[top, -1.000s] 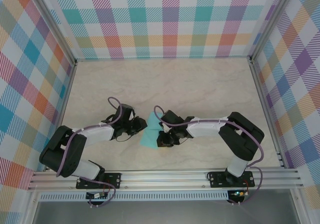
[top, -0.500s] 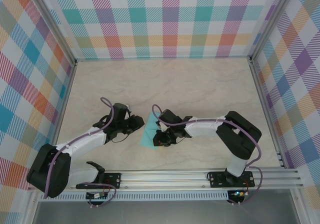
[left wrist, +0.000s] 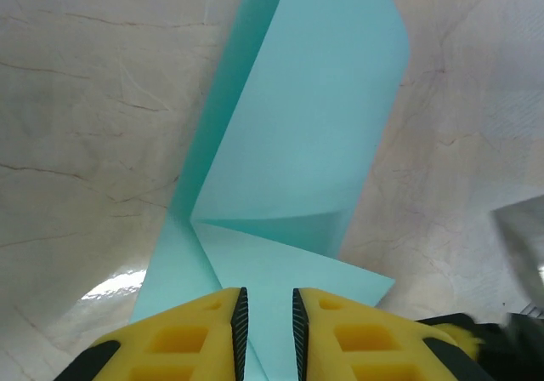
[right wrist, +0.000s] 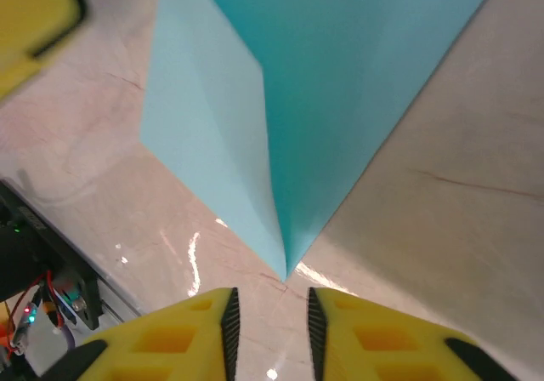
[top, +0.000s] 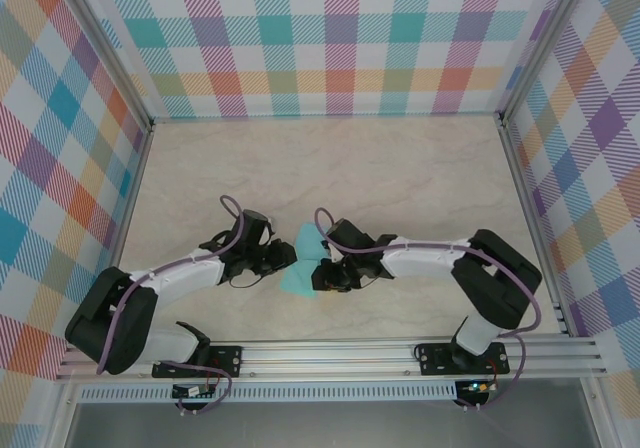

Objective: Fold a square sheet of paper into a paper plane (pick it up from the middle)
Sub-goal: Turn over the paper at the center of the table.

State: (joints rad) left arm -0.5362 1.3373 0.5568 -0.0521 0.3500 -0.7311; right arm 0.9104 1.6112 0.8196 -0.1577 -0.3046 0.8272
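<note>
Straddling the paper (left wrist: 297,126), the left pincer (left wrist: 268,300) stands a slit apart. The right pincer (right wrist: 270,300) gapes wider, empty, just short of the paper's pointed, creased corner.

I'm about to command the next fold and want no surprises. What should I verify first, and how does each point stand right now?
1. Right gripper clear of the paper: ok, jaws apart, paper's tip just ahead.
2. Left gripper holding the paper: cannot tell; paper shows in its narrow gap.
3. Paper lying flat: not ok, one flap bows upward.
4. Paper wholly on the table: ok.
</note>
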